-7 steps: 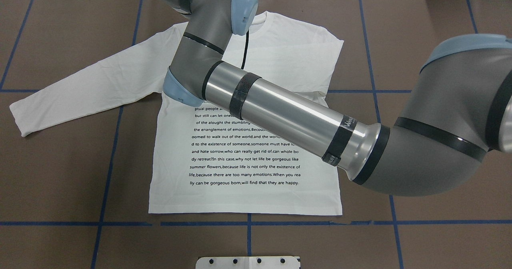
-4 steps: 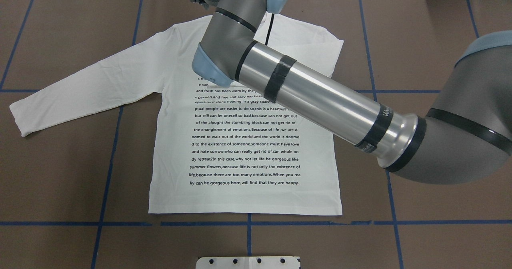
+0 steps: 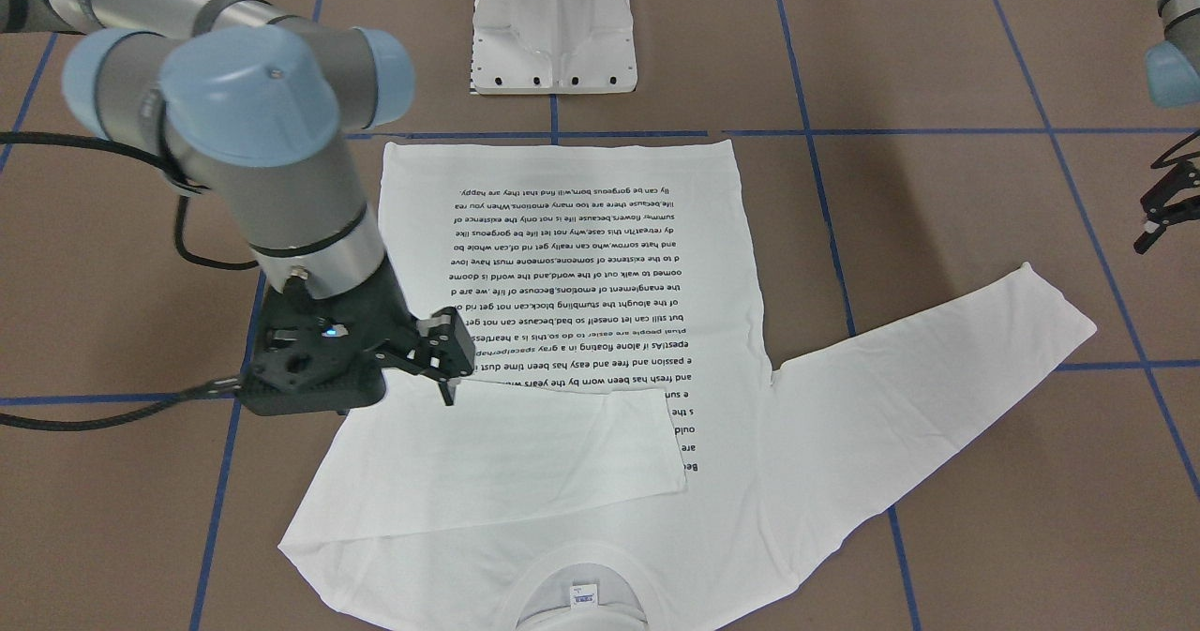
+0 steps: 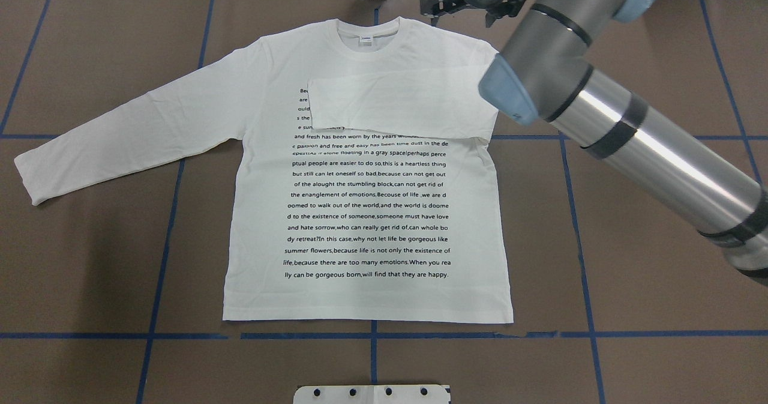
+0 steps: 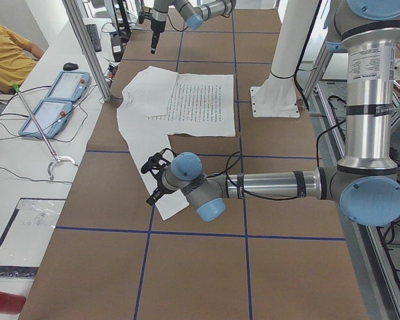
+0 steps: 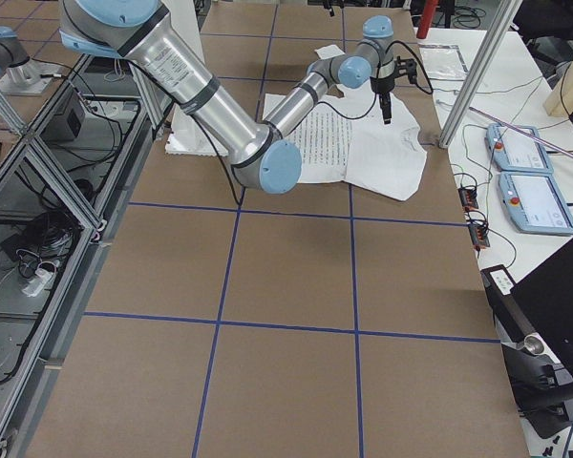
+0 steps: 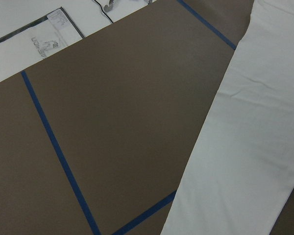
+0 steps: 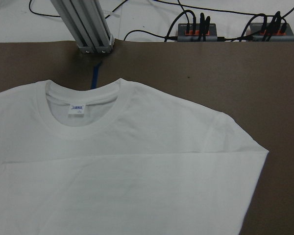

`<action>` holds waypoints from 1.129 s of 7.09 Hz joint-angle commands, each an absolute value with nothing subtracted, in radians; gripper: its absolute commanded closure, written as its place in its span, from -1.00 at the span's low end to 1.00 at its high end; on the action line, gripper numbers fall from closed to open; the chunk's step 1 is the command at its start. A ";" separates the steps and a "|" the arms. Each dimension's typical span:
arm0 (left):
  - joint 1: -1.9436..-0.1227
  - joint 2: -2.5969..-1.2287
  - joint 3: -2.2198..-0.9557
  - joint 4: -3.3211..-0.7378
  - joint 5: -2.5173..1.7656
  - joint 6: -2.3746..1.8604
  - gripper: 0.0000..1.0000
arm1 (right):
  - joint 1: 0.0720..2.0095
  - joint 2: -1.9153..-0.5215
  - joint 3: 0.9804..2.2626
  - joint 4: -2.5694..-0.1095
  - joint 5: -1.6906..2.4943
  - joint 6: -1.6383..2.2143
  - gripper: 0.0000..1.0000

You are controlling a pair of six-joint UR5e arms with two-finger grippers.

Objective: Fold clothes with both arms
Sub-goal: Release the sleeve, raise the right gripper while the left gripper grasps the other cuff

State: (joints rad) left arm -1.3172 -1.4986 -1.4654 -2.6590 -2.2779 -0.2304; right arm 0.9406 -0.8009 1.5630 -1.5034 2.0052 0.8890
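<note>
The white long-sleeved shirt [image 4: 360, 212] lies flat, print side up, on the brown table. The sleeve on my right side is folded across the chest [image 4: 396, 107], covering the top text lines. The other sleeve [image 4: 120, 134] stretches out flat to my left. The neck label [image 8: 78, 109] shows at the collar. My right gripper [image 4: 465, 8] is open and empty, hovering beside the shirt's right shoulder [image 3: 448, 359]. My left gripper [image 3: 1158, 214] looks open and empty, above the table just past the outstretched sleeve's cuff [image 3: 1059, 303]. The left wrist view shows that sleeve [image 7: 250, 147].
The white pedestal base [image 3: 553, 40] stands at the table's near edge behind the hem. An aluminium post [image 8: 88, 29] and cabled boxes [image 8: 196, 32] sit past the far edge. Teach pendants [image 5: 53, 100] lie on a side table. Blue tape lines [image 4: 162, 212] cross the table.
My right arm has swung off the shirt's chest toward my right and the far edge, uncovering the folded sleeve and collar. The shirt has not moved.
</note>
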 commanded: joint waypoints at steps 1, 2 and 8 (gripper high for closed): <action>-1.194 -1.479 -1.357 -2.823 -2.185 -0.293 -1.00 | 1.012 -1.048 1.805 -1.499 2.089 0.787 -1.00; -1.152 -1.479 -1.336 -2.847 -2.175 -0.293 -1.00 | 1.014 -1.081 1.824 -1.497 2.088 0.787 -1.00; -1.000 -1.480 -1.333 -2.849 -2.091 -0.288 -0.80 | 1.015 -1.127 1.853 -1.491 2.080 0.781 -1.00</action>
